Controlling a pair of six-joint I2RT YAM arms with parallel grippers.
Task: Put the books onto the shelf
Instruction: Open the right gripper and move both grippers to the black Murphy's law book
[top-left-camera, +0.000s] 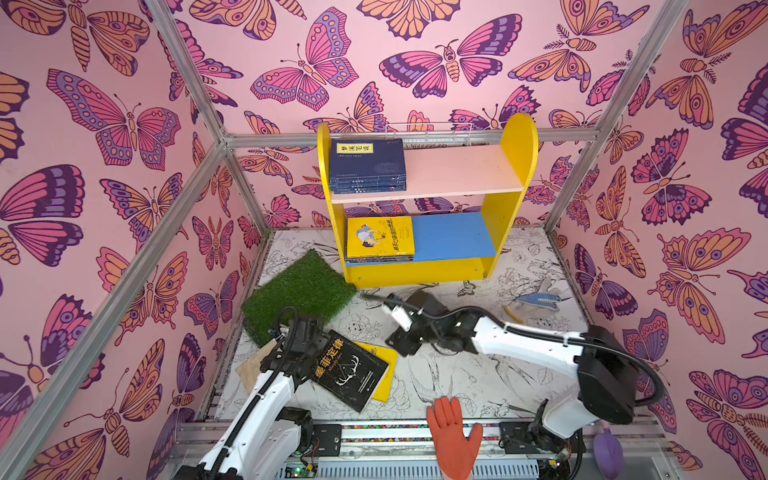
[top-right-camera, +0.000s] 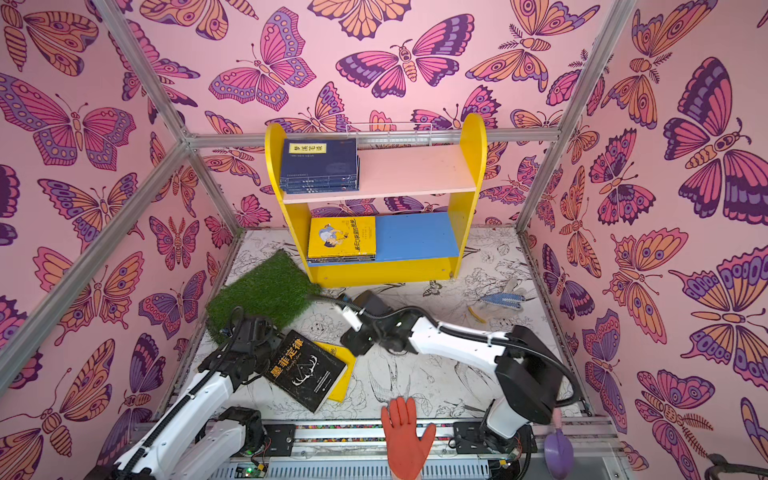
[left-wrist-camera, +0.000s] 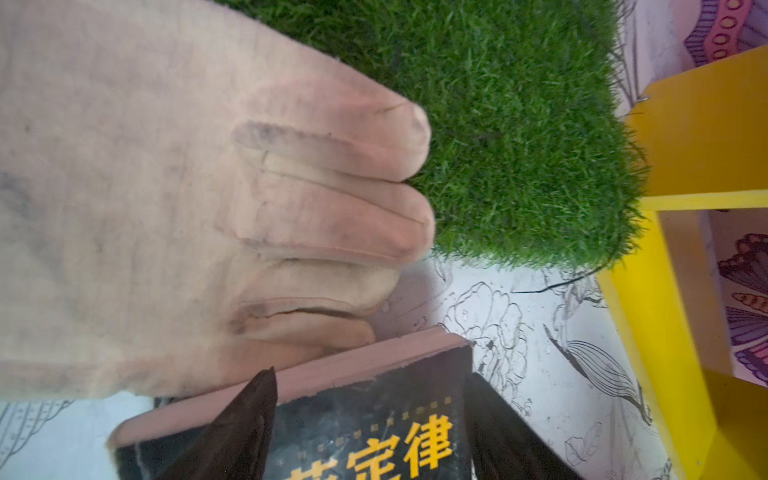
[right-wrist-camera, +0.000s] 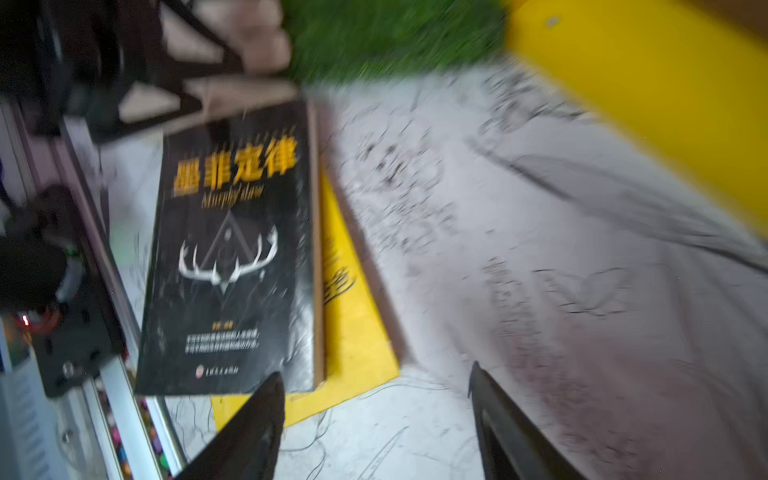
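Black book (top-left-camera: 349, 370) atop yellow book (top-left-camera: 390, 360) on table (top-left-camera: 457, 374), left pincer (left-wrist-camera: 370, 376) spread wide over its top edge, right pincer (right-wrist-camera: 374, 370) spread, holding nothing

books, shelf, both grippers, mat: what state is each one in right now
shelf: upright, right half of both boards bare
navy books: stacked flat on upper board
yellow-topped stack: flat on lower board
black book: flat on table, atop yellow book
left gripper: open, over black book's edge
right gripper: open, empty
grass mat: flat on table
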